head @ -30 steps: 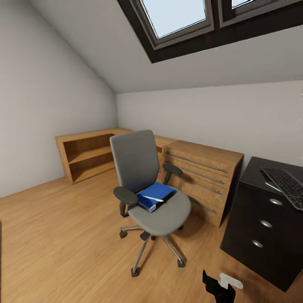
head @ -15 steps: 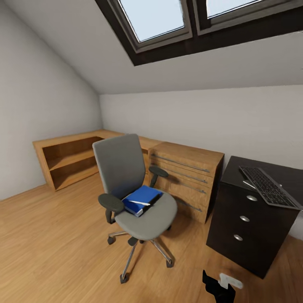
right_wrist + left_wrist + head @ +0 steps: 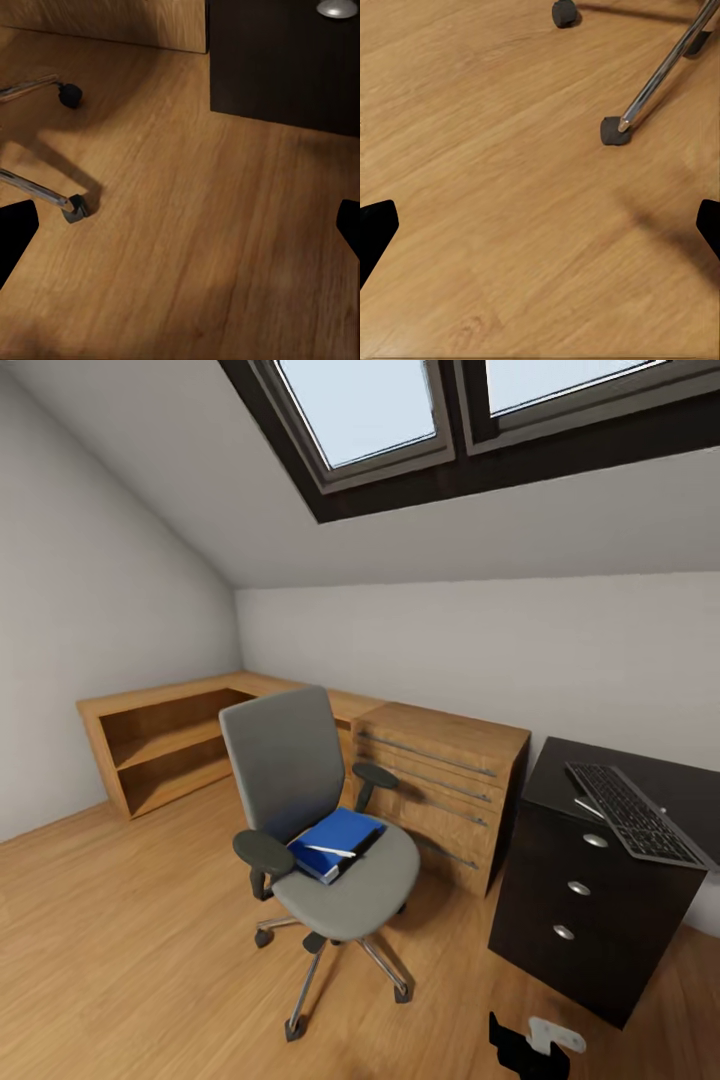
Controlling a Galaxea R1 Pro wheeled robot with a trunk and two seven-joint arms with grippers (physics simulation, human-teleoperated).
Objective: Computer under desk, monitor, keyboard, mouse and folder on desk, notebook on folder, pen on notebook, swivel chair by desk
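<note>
A grey swivel chair (image 3: pixel 320 830) stands on the wooden floor (image 3: pixel 130 950) left of the head view's centre, its back toward the wooden shelf unit (image 3: pixel 165 745) in the left middle. On its seat lies a blue folder (image 3: pixel 335 842) with a darker notebook (image 3: pixel 362 846) at its right edge — how the two are layered cannot be told — and a white pen (image 3: pixel 330 850) rests across the top. Just right of the chair is a wooden drawer chest (image 3: pixel 445 790), and at the right edge a black counter (image 3: pixel 590 900) with three round knobs carries a dark keyboard (image 3: pixel 632 813), angled, one end overhanging the front edge.

At the bottom right of the head view the right gripper (image 3: pixel 530 1045) shows as a dark shape with a pale part; its fingers (image 3: pixel 16 229) sit at opposite edges of the right wrist view, wide apart, over bare floor near a chair caster (image 3: pixel 77 208). The left gripper's fingers (image 3: pixel 375 229) are likewise spread apart — nothing between them — above the floor beside a chrome chair leg (image 3: pixel 664 75).
</note>
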